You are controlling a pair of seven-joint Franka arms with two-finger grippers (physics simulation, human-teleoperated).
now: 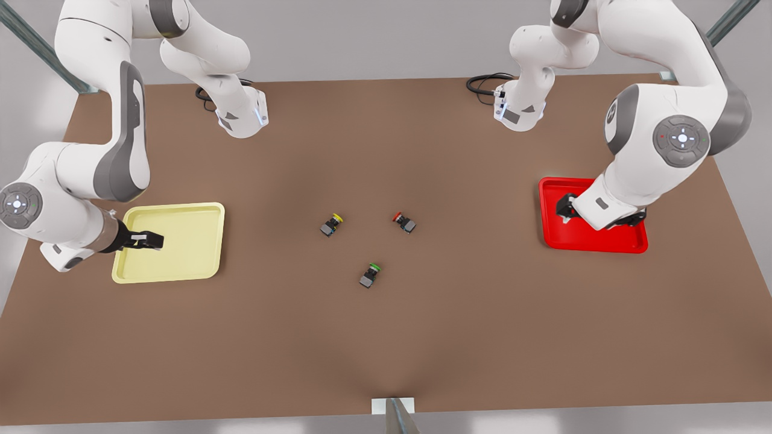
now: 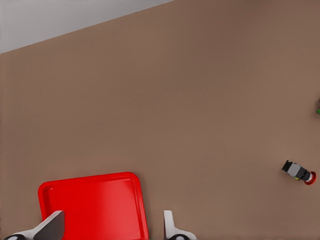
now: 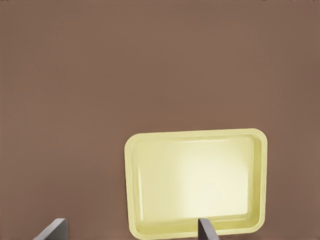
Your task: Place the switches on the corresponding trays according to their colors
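Going across the front view from its left: right claw [image 1: 158, 240] sits over the yellow tray [image 1: 181, 211], at the tray's edge on the front view's left, fingers pointing toward the middle of the surface [image 1: 386, 337]. In the right wrist view its fingers [image 3: 206, 230] stand wide apart with nothing between them; the yellow tray [image 3: 131, 200] lies ahead, empty inside

Yellow tray is flat on the brown surface, well apart from the switches

Three switches lie loose mid-surface, each on its side, none touching another:
- yellow switch [image 1: 331, 224], nearest the yellow tray, cap pointing up-right in the front view
- green switch [image 1: 370, 275], between the other two and closer to the near edge
- red switch [image 1: 404, 222], just right of the yellow one in the front view, cap pointing up-left

Red tray [image 1: 552, 232] is flat on the surface at the front view's right, well apart from the switches. Left claw [image 1: 567, 214] hangs over it, mostly hidden under the arm's wrist in the front view. In the left wrist view its fingers [image 2: 168, 222] are spread wide, empty, straddling the red tray [image 2: 92, 187] corner; tray interior is empty. Same view shows the red switch [image 2: 299, 172] farther off on the bare surface

Black cables [image 1: 485, 81] loop by the arm base at the far edge
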